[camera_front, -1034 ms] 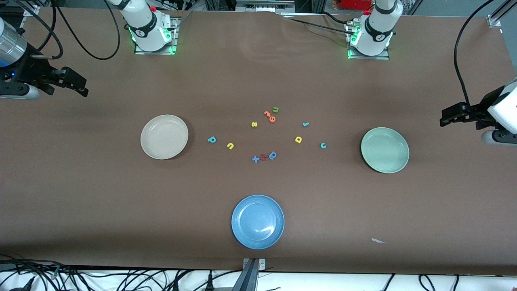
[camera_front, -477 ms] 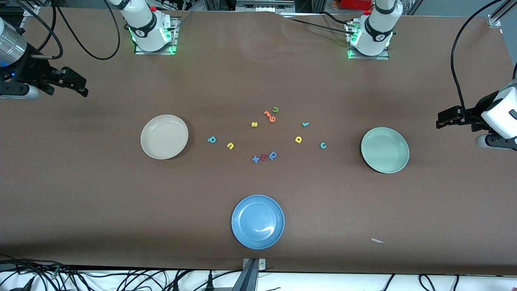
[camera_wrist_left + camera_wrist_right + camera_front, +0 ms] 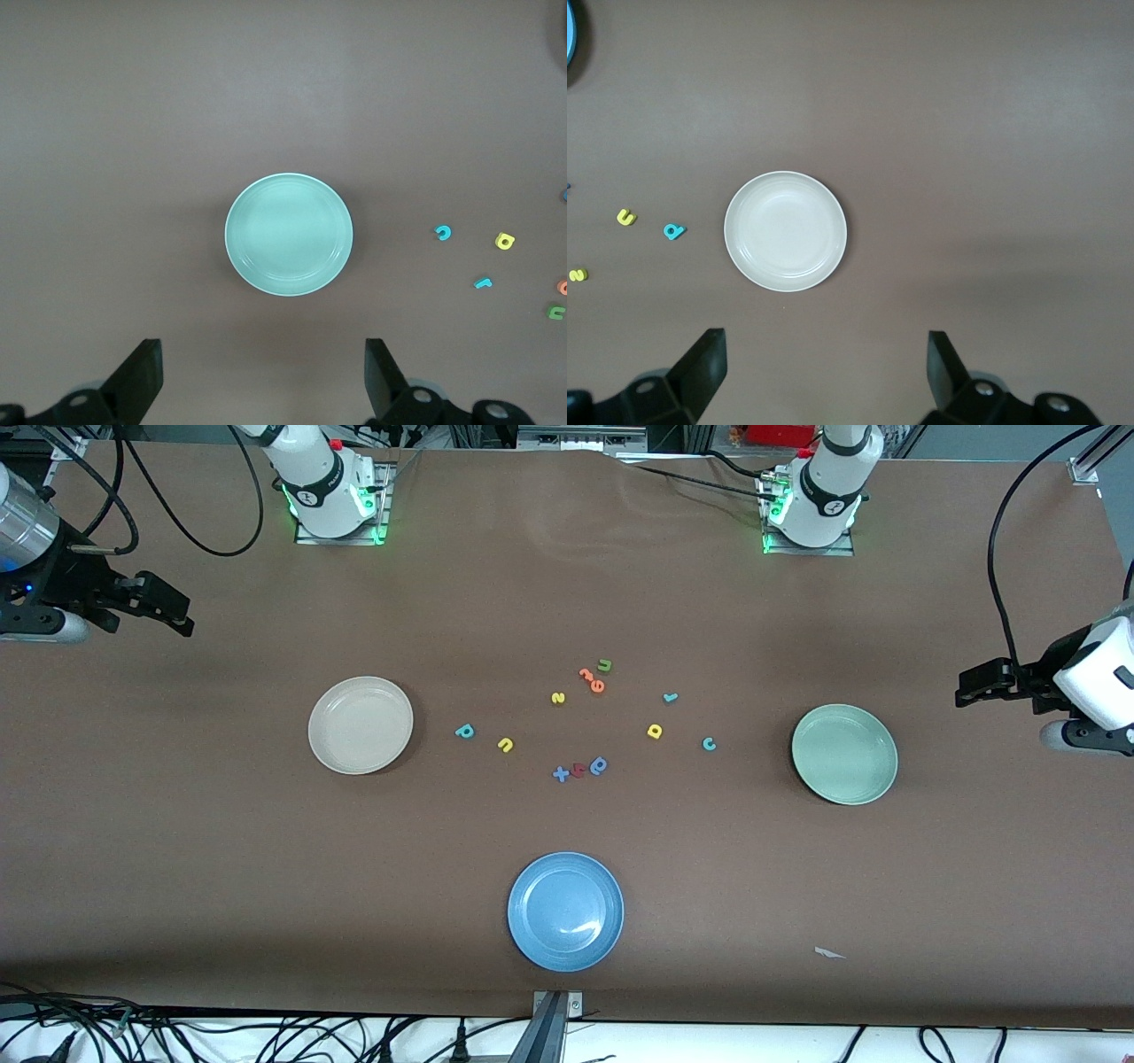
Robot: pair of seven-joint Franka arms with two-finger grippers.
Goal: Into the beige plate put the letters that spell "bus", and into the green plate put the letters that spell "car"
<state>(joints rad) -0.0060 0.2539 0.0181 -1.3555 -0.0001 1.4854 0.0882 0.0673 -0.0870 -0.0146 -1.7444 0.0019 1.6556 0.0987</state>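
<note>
The beige plate (image 3: 361, 724) (image 3: 786, 230) lies empty toward the right arm's end. Beside it are the teal "b" (image 3: 464, 732) (image 3: 673, 231), yellow "u" (image 3: 505, 745) (image 3: 626, 217) and yellow "s" (image 3: 557, 698) (image 3: 578, 275). The green plate (image 3: 844, 754) (image 3: 289, 234) lies empty toward the left arm's end, near the teal "c" (image 3: 709, 744) (image 3: 443, 233), yellow "a" (image 3: 655, 732) (image 3: 505, 240) and teal "r" (image 3: 670, 698) (image 3: 482, 283). My left gripper (image 3: 966, 689) (image 3: 263, 372) hangs open over bare table past the green plate. My right gripper (image 3: 184, 618) (image 3: 826, 367) waits open past the beige plate.
A blue plate (image 3: 565, 911) lies nearest the front camera. Among the letters lie orange pieces (image 3: 592, 680), an olive "u" (image 3: 604, 665), a blue cross (image 3: 560, 774), a red piece (image 3: 578, 770) and a blue round-bowled letter (image 3: 599, 765). A paper scrap (image 3: 829, 953) lies near the front edge.
My left gripper has drifted a little toward the green plate and the front camera. The right arm, the plates and the letters have not moved.
</note>
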